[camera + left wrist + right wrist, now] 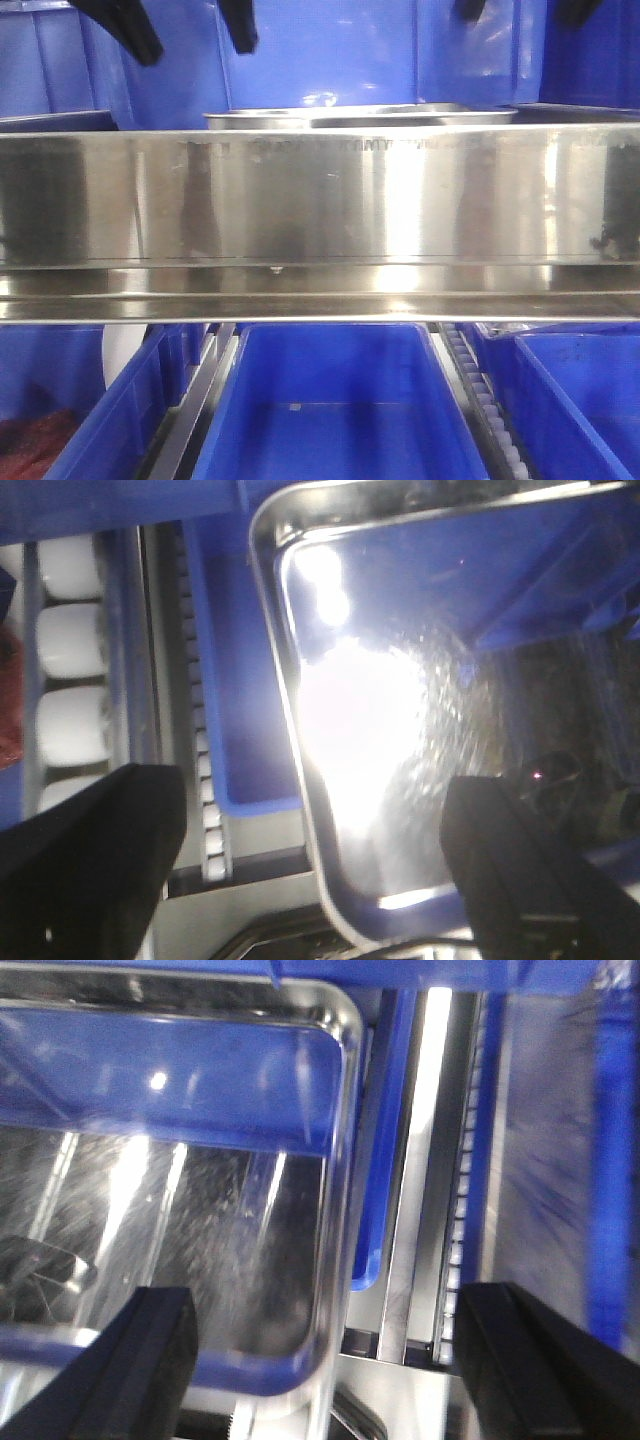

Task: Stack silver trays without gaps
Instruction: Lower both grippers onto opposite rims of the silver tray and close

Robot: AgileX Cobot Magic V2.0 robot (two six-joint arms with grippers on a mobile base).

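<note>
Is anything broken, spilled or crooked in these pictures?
Nothing stands out. The silver tray sits level behind the steel rail, with no dents or spills visible. The left gripper and right gripper are open and hold nothing. The reddish stuff in the lower-left bin is too blurry to identify.

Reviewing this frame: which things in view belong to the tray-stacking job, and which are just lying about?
Job:
- silver tray
- left tool, open
- right tool, open

Lying about:
- steel shelf rail
- blue bins
- white rollers
- red stuff in the bin on the left of the front view, too unclear to name
</note>
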